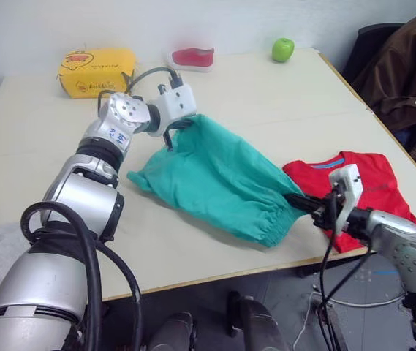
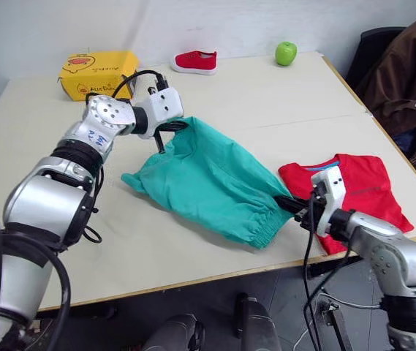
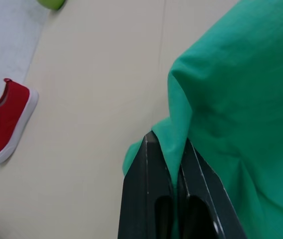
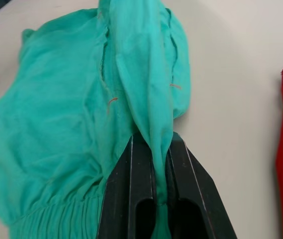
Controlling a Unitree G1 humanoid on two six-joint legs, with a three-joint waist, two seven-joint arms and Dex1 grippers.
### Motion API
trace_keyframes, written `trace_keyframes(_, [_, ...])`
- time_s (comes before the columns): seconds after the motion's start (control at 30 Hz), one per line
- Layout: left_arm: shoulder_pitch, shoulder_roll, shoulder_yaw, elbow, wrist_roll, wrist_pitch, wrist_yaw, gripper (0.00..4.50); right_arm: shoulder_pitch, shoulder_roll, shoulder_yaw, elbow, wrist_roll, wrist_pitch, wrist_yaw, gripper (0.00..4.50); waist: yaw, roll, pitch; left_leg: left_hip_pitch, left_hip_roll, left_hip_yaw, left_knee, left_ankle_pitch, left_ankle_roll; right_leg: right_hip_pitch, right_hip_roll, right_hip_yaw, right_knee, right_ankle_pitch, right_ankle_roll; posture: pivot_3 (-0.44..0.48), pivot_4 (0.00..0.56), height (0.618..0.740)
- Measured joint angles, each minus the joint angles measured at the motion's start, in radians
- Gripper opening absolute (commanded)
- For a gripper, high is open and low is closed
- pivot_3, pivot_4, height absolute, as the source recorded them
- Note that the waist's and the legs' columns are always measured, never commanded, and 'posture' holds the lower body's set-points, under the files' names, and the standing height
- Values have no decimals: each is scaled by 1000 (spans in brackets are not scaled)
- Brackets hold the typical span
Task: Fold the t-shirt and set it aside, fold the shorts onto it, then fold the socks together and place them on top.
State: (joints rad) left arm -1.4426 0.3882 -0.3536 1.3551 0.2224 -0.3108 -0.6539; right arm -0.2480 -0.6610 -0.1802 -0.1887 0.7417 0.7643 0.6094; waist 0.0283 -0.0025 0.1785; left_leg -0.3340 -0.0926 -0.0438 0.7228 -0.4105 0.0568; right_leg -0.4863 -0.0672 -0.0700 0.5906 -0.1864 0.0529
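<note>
While both arms are out over the worktop (image 1: 281, 102), I see the right pincer (image 1: 300, 202) nearest me, low at the front edge, clenched on a fold of the teal shorts (image 1: 218, 175) at the gathered waistband end. Right wrist view confirms it: cloth pinched between both black fingers (image 4: 131, 199), a ridge of fabric running away from them.

Just right of that pincer, the red t-shirt (image 1: 368, 183) lies folded flat near the worktop's front right corner, close beside the shorts, touching or not I cannot tell.

Shorts are spread diagonally across the middle of the worktop, waistband toward me and right, far end lifted slightly.

Left pincer (image 1: 172, 134) is at that far end, clamped on the shorts' edge; left wrist view shows the teal fabric caught between its fingers (image 3: 146, 189) and draping off to one side.

Near the front left edge, a pale grey patch that may be the socks (image 1: 1, 245); too indistinct to be sure.

Further back: yellow box (image 1: 96, 71) at far left, small red-and-white shoe (image 1: 192, 57) at the far edge, green apple (image 1: 283, 49) to its right. Brown jacket (image 1: 405, 62) is on a chair beside the worktop at far right.
</note>
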Motion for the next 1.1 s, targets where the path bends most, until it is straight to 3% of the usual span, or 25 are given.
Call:
trace_keyframes(0.13, [0,-23,20,15,47,30,83,42,-55,31,19,49,-66,-23,-29,0,1,0,0,0,0,0,-1,0,0,0,0,0,-1,0,0,0,150,740])
trace_keyframes(0.17, [1,-25,23,24,58,42,95,224,-63,31,20,59,-79,-26,-29,0,2,0,0,-1,0,-1,-1,0,0,0,0,-1,-1,0,0,0,150,740])
trace_keyframes(0.3, [14,-25,21,32,106,74,132,1189,-92,31,24,93,-117,-28,-19,1051,1,0,0,-1,-1,0,-2,0,1,0,0,-1,-2,0,0,0,150,740])
trace_keyframes(0.43, [25,-8,26,32,137,101,172,2498,-133,-27,68,114,-244,-81,-30,2505,-1,0,0,-1,0,0,-2,0,0,-1,0,-1,-2,0,0,0,150,740])
trace_keyframes(0.63, [60,137,69,32,156,90,257,4260,-115,-110,95,55,-407,-206,-39,4480,-5,0,0,-3,0,2,-3,0,0,-6,1,2,0,0,0,0,150,740])
trace_keyframes(0.7, [58,178,115,31,137,69,244,4479,-90,-134,94,-9,-420,-243,-8,4500,-4,0,0,-3,0,3,-3,0,0,-8,1,2,1,0,0,0,150,740])
trace_keyframes(0.77, [58,212,158,26,105,25,169,4479,-70,-160,91,-71,-415,-262,40,4500,0,0,0,-5,-1,3,-2,0,0,-8,1,2,0,0,0,0,150,740])
trace_keyframes(0.83, [59,247,201,8,55,-35,3,4479,-42,-188,83,-150,-381,-257,91,4500,3,0,0,-6,-1,2,0,0,0,-8,1,0,0,0,0,0,150,740])
trace_keyframes(0.93, [104,271,259,-95,-61,-127,-374,4479,10,-218,83,-271,-332,-215,150,4500,3,1,0,-5,0,1,2,0,0,-4,0,-2,-1,0,0,0,150,740])
trace_keyframes(1.0, [187,276,272,-187,-122,-142,-551,4479,48,-227,91,-328,-314,-182,164,4500,-1,1,-1,-2,0,0,1,0,0,-1,-1,-2,-1,0,0,0,150,740])
trace_keyframes(1.1, [367,279,256,-335,-159,-167,-683,4479,99,-226,136,-407,-313,-149,166,4500,-6,1,-1,0,1,-1,1,0,-1,1,0,-2,-1,0,0,0,150,740])
